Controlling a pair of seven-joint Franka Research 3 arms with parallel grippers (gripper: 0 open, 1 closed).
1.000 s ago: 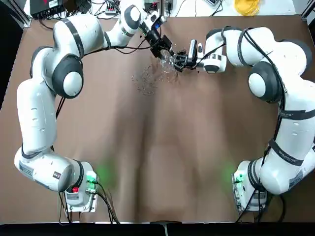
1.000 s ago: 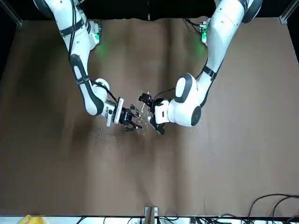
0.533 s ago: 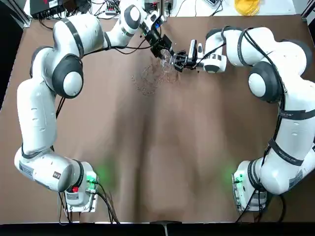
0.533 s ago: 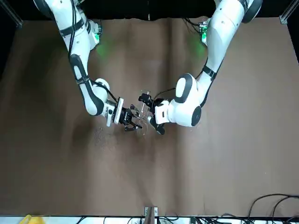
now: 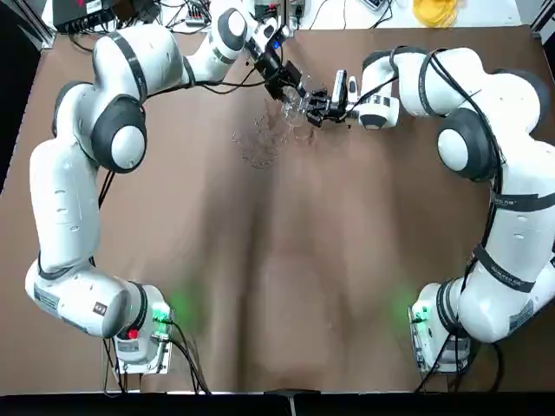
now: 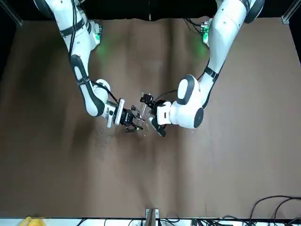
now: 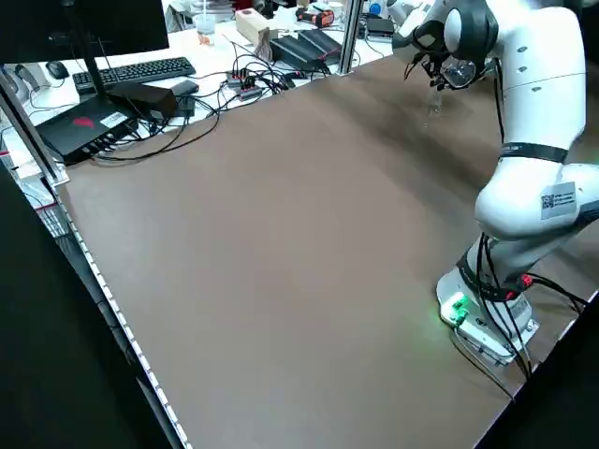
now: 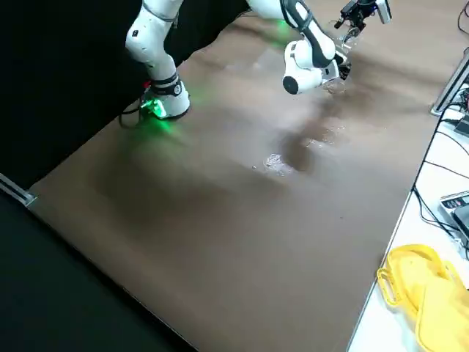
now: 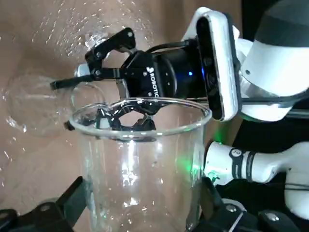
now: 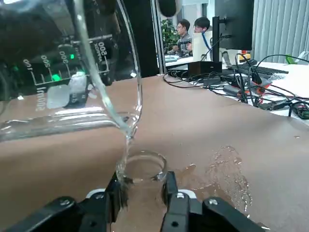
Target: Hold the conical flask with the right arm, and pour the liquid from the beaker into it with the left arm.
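My right gripper (image 10: 142, 186) is shut on the neck of the conical flask (image 10: 141, 169), which is held upright above the brown table with its small mouth open upward. Just above it, the beaker (image 10: 63, 87) is tilted, its lip over the flask's mouth and a thin stream running down. My left gripper (image 9: 140, 203) is shut on the beaker (image 9: 140, 159). In the top view the left gripper (image 5: 282, 82) and right gripper (image 5: 315, 107) meet at the table's far middle around the flask (image 5: 298, 113).
A patch of spilled droplets (image 5: 258, 140) lies on the table just left of the flask, also seen as droplets (image 10: 227, 169). Cables and a yellow object (image 5: 434, 10) sit beyond the far edge. The near table surface (image 5: 286, 286) is bare brown cloth.
The left gripper with the beaker has stayed in place. The right gripper and the flask have stayed in place.
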